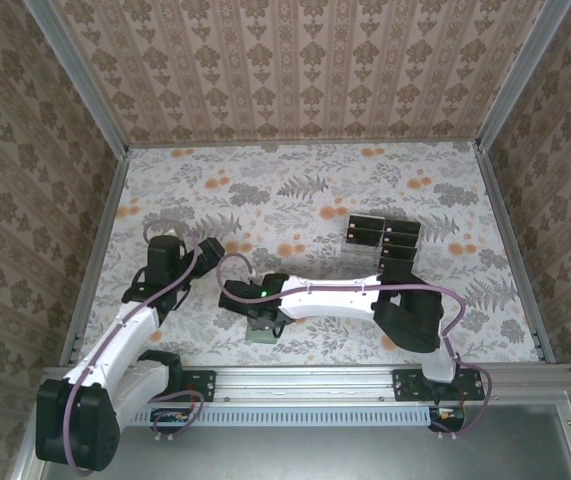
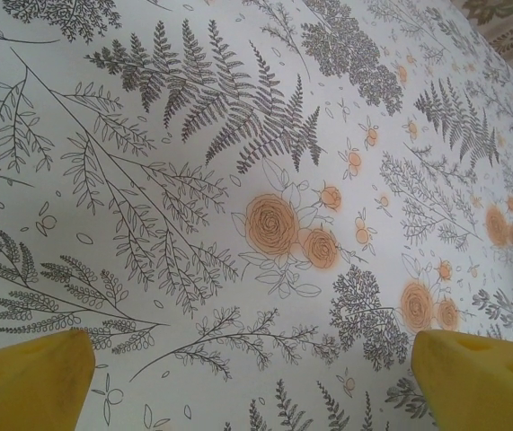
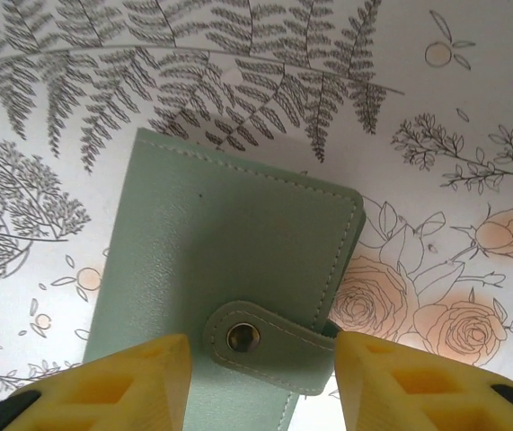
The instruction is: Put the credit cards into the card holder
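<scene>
The card holder [image 3: 229, 269] is a pale sage-green wallet lying flat on the floral table cover, closed by a strap with a metal snap [image 3: 243, 337]. My right gripper [image 3: 260, 382] hovers just over it, open, one yellow finger [image 3: 121, 382] above its cover and the other beside the strap's end. From above, the wallet [image 1: 262, 334] peeks out under the right gripper [image 1: 260, 318]. Several black credit cards [image 1: 368, 231] stand in a clear tiered rack at the middle right. My left gripper [image 2: 252, 386] is open over bare cloth, and from above the left gripper [image 1: 217, 248] sits left of the wallet.
The clear rack [image 1: 397, 243] stands just beyond the right arm's elbow. Patterned walls and metal rails [image 1: 100, 235] enclose the table on three sides. Open floral cloth [image 1: 295, 180] stretches across the back half.
</scene>
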Motion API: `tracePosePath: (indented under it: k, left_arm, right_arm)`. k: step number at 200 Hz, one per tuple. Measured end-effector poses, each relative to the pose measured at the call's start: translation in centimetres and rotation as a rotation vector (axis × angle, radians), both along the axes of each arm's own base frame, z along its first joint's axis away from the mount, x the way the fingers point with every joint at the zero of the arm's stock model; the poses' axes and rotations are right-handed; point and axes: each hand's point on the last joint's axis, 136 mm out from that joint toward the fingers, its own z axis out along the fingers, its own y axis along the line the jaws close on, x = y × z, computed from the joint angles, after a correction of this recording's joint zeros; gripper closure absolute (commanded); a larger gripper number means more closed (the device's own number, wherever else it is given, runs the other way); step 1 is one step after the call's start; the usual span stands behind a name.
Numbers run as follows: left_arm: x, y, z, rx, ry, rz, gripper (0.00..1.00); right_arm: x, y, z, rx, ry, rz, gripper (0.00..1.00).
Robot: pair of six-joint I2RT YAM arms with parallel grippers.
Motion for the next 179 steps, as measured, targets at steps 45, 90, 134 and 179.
tracePosePath:
  k: [45,90,134,179]
  left_arm:
    - [0.2,0.2,0.1,-0.009,-0.010,0.004,0.00]
    - [0.1,0.1,-0.2,-0.012,-0.004,-0.001,0.00]
    - [0.2,-0.1,-0.3,-0.015,-0.002,-0.006,0.00]
    - [0.3,-0.3,-0.5,-0.021,0.001,-0.014,0.00]
  right_arm:
    - [0.1,0.4,-0.8,-0.016,0.007,-0.005,0.53]
    - [0.3,0.9,-1.0,-0.014,0.006,-0.005,0.55]
    - [0.3,0.8,-1.4,-0.024,0.010,-0.006,0.60]
    - [0.2,0.5,-1.6,-0.032,0.010,-0.007,0.60]
